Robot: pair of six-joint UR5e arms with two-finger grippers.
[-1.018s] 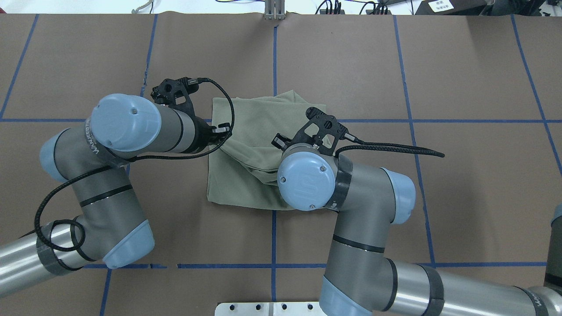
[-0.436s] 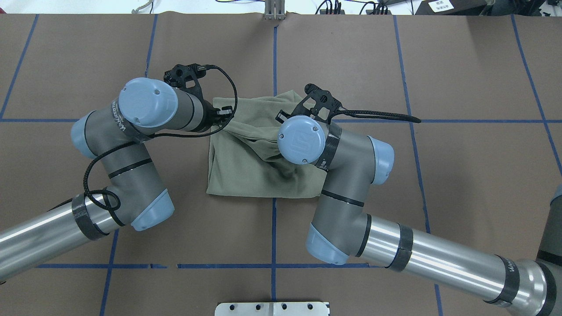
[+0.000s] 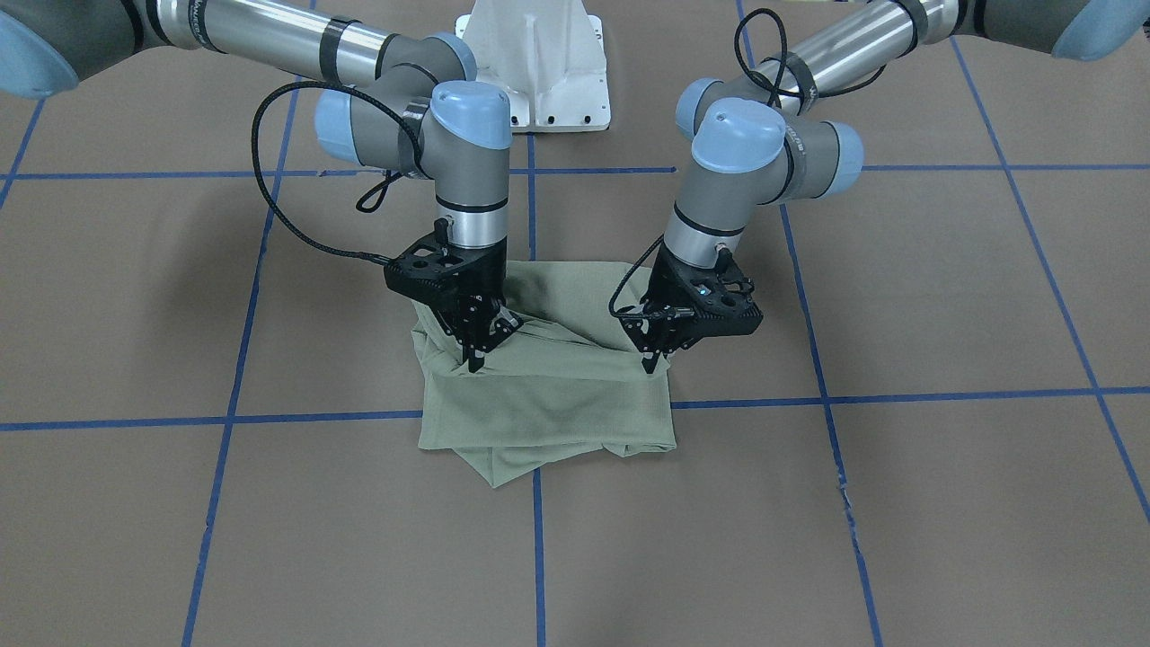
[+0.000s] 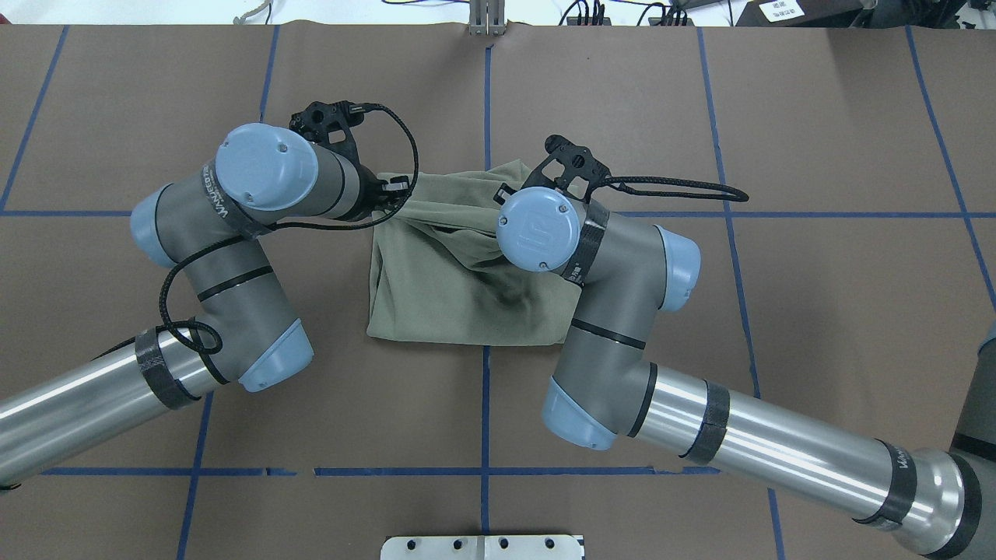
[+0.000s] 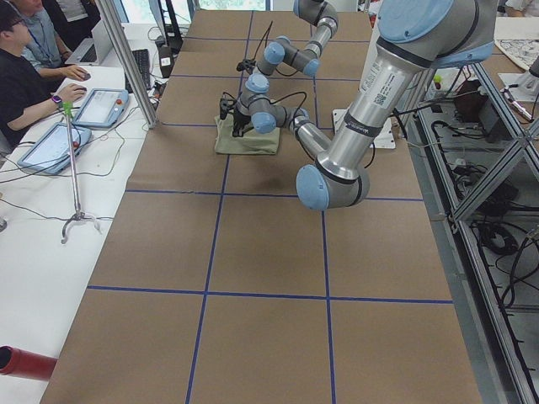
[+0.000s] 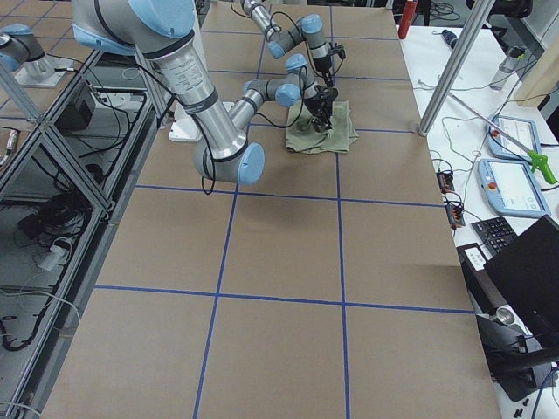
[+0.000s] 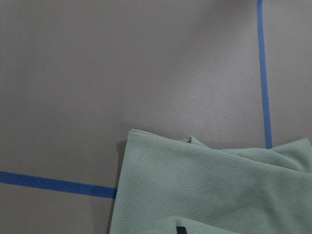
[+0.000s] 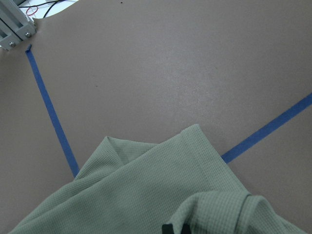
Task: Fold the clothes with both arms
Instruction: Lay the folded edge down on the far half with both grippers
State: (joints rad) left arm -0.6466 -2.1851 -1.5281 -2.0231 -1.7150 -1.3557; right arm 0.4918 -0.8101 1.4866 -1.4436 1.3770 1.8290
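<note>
Lying near the middle of the desk [image 3: 898, 296], the sage-green shirt [image 3: 548, 404] sits over a crossing of the blue tape lines [image 3: 314, 418], bunched into a rough rectangle with layers folded over one another. A pointed corner of a lower layer [image 3: 499, 472] pokes out from under the edge farthest from the robot. The part farthest from the white base [image 3: 539, 63] lies flat on the brown paper.

Both arms reach in from their own sides with wrists turned downward. The right pincer [image 3: 474, 358] points down at a slant at the shirt's right side, its jaws drawn together on a gathered ridge of cloth. The left pincer [image 3: 650, 359] tilts slightly inward at the shirt's left side, jaws likewise together on the fabric's edge. Between the two, the top layer is pulled into taut wrinkles that run from one grip to the other, and below them it drapes smoothly toward the far edge.

From overhead, the right arm [image 4: 615, 257] partly hides its own pincer, while the left arm [image 4: 272, 179] leaves only a little black hardware showing at the shirt's corner. Each wrist camera shows a dark sliver among cloth at the bottom edge, probably a fingertip, though too little shows to be sure.
</note>
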